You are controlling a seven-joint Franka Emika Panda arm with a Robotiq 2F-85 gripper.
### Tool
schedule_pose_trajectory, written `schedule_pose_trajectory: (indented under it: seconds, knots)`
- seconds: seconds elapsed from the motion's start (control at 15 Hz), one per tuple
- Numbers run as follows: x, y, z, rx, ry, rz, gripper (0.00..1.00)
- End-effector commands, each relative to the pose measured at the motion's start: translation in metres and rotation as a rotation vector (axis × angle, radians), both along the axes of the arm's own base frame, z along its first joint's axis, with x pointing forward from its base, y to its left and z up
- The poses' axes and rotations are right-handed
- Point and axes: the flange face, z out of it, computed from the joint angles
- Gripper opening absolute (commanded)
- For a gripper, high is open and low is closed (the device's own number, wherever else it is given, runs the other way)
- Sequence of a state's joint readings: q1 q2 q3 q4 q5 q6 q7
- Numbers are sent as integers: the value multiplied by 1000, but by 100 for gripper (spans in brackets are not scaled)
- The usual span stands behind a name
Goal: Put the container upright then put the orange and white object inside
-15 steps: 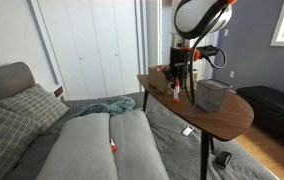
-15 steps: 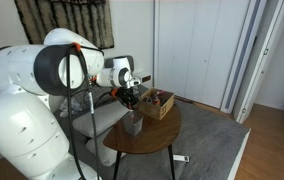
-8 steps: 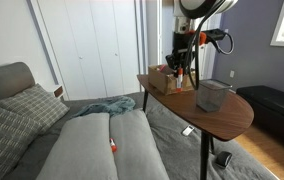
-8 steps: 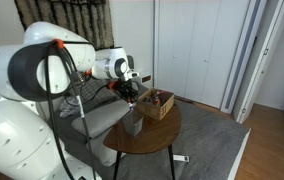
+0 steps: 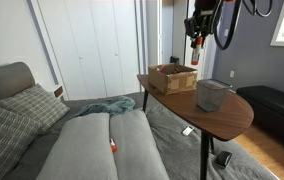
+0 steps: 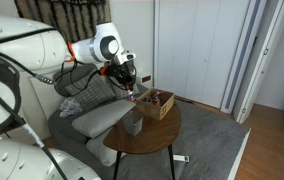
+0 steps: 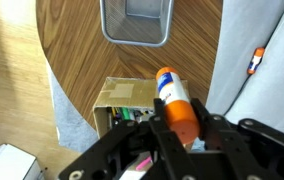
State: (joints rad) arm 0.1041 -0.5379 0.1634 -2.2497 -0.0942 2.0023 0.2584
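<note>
The Robotiq gripper [image 7: 185, 132], jaws clamped on the orange and white glue stick [image 7: 172, 95], holds it high above the round wooden table [image 7: 72, 50], clear of the brown cardboard box [image 7: 122, 95], apparently ready to carry it to the upright grey container [image 7: 135, 20] just beyond.

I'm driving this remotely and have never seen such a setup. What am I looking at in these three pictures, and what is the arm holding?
The machine is a single robot arm ending in a two-finger gripper. Two pictures come from cameras standing in the room; the third looks down from the arm's wrist. A round wooden table carries an open brown box and the grey container, which stands upright, its mouth open to the wrist view. The gripper is shut on the orange and white object, held high above the table. A sofa stands beside the table.
</note>
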Motion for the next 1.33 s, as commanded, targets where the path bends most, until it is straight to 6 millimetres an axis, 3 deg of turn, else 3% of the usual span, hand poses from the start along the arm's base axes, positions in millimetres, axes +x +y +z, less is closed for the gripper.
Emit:
schedule_pose_trajectory:
  seconds: [0.0, 0.53, 1.27]
  knots:
    - [-13, -29, -3, -15, 53, -63, 8]
    - [-13, -62, -68, 31, 182, -52, 8]
    - [-20, -61, -129, 76, 179, 8, 8]
